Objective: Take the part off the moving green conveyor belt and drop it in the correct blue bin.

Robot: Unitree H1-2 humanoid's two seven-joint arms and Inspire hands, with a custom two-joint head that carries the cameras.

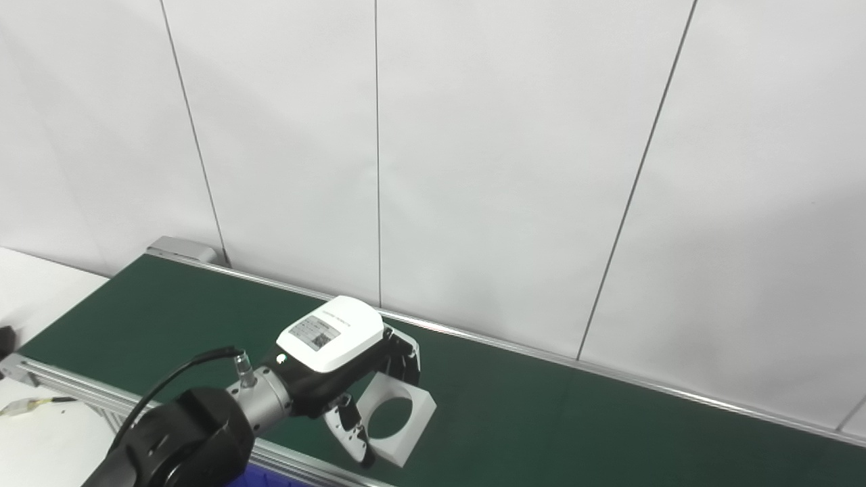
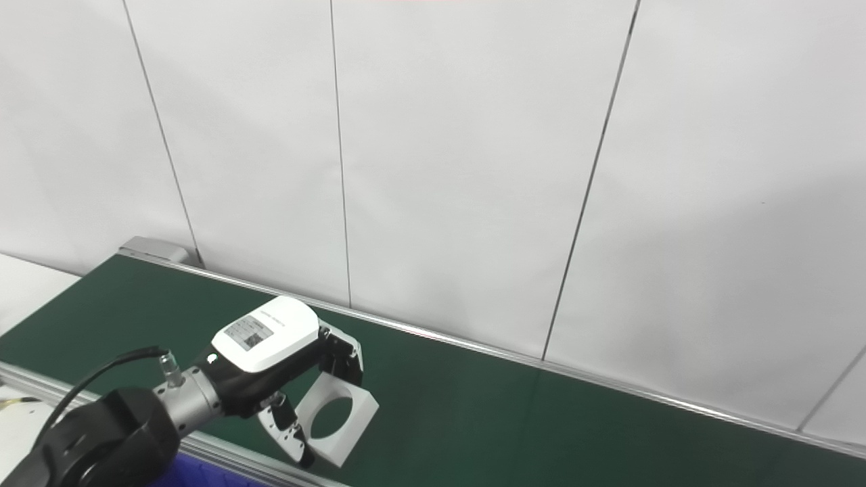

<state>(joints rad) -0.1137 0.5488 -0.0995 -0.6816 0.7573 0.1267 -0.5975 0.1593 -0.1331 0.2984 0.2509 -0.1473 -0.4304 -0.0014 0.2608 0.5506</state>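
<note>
Left eye view: the green conveyor belt (image 1: pixel 541 412) runs as a slanted band from the upper left down toward the lower right, backed by a white panelled wall (image 1: pixel 500 155). The left hand (image 1: pixel 338 368) reaches in from the lower left corner and sits over the belt's near edge, its white back plate with a small label facing up. The part (image 1: pixel 399 416), a white square block with a round hole through it, is at the belt's near side, tilted, with the dark fingers (image 1: pixel 404 355) curled over its far top edge and the thumb (image 1: pixel 352 433) pressed against its near left edge; the hand is closed around the part. A black cable (image 1: pixel 169 379) loops from the wrist back along the arm. Left of the belt, a strip of white bench (image 1: pixel 40 284) shows. A sliver of blue bin (image 1: pixel 260 477) peeks out just below the belt's near rail, under the forearm. Right eye view: same layout, shifted left. The left hand (image 2: pixel 274 365) clasps the part (image 2: pixel 342 412) above the belt's (image 2: pixel 507 419) near edge, fingers on top, thumb below. The blue bin (image 2: pixel 196 473) shows just under the near rail. The right hand is out of frame in both views.
</note>
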